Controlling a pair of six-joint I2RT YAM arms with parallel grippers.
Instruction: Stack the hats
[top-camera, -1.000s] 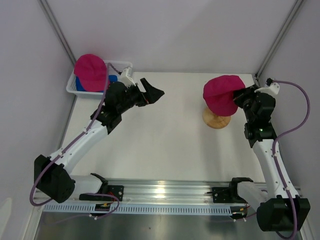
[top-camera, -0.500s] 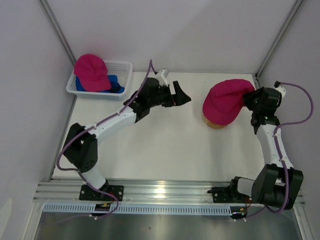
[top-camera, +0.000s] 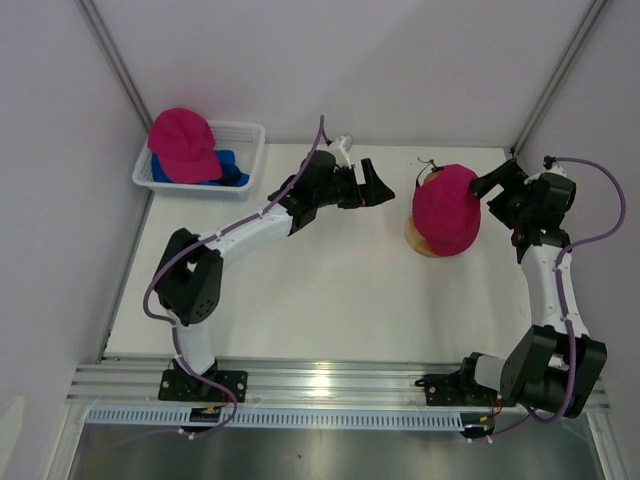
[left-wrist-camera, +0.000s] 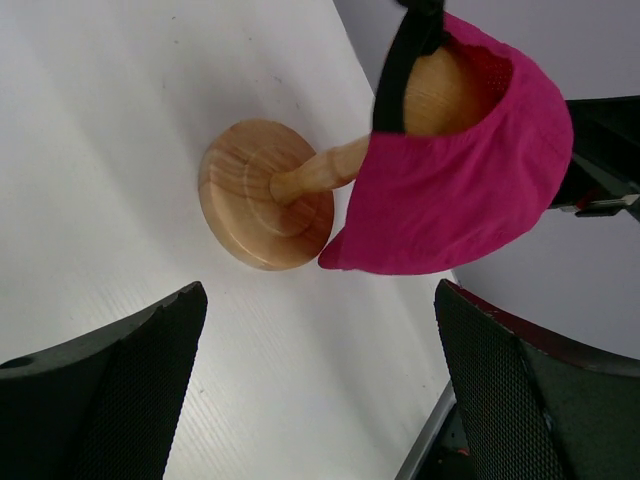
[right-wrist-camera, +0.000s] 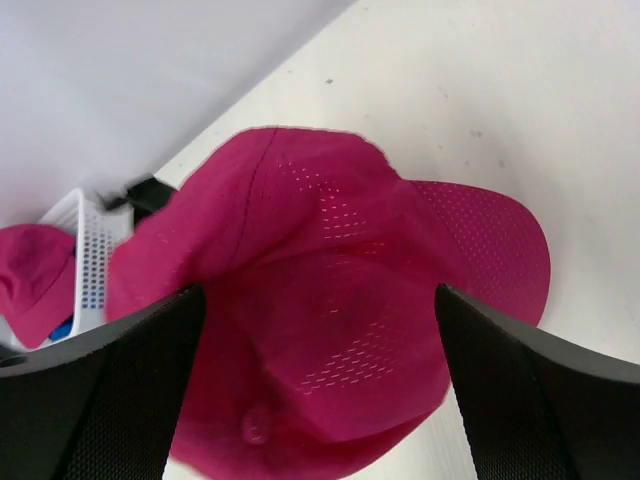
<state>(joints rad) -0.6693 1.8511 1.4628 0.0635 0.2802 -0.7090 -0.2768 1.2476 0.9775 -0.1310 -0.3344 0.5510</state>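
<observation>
Status: one pink hat (top-camera: 446, 208) sits on the wooden stand (left-wrist-camera: 265, 195), on the right side of the worktop (top-camera: 320, 290). In the left wrist view the crown is draped over the stand's knob and tilted. One side hangs down past the post toward the base, and a black strap shows at the top edge. It is seated, but not squarely.

Left end effector (top-camera: 375, 185): fingers spread wide with nothing between them. It is held over the worktop to the left of the stand, apart from the hat and aimed at it.

Right end effector (top-camera: 497, 183): fingers likewise spread and empty, just beside the hat's right side. Its wrist view shows crown and brim framed between the fingers. I cannot tell whether a fingertip brushes the fabric.

White mesh basket (top-camera: 252, 140), far-left corner: a second pink hat (top-camera: 182, 145) lies on top, with blue hats (top-camera: 228, 165) beneath it. Only a patch of blue shows, so I cannot tell whether there is one or two.

Progress (judgement): the stack is begun, with one hat on the stand and nothing on top of it. Everything in the basket has yet to be carried over, so the task is at an early stage.

Next (judgement): the basket lies on the left arm's side, so that arm looks the likelier one to fetch from it.

Risk (judgement): the tilted hat makes a poor base, and a hat set on it may slide off unless it is squared first.
</observation>
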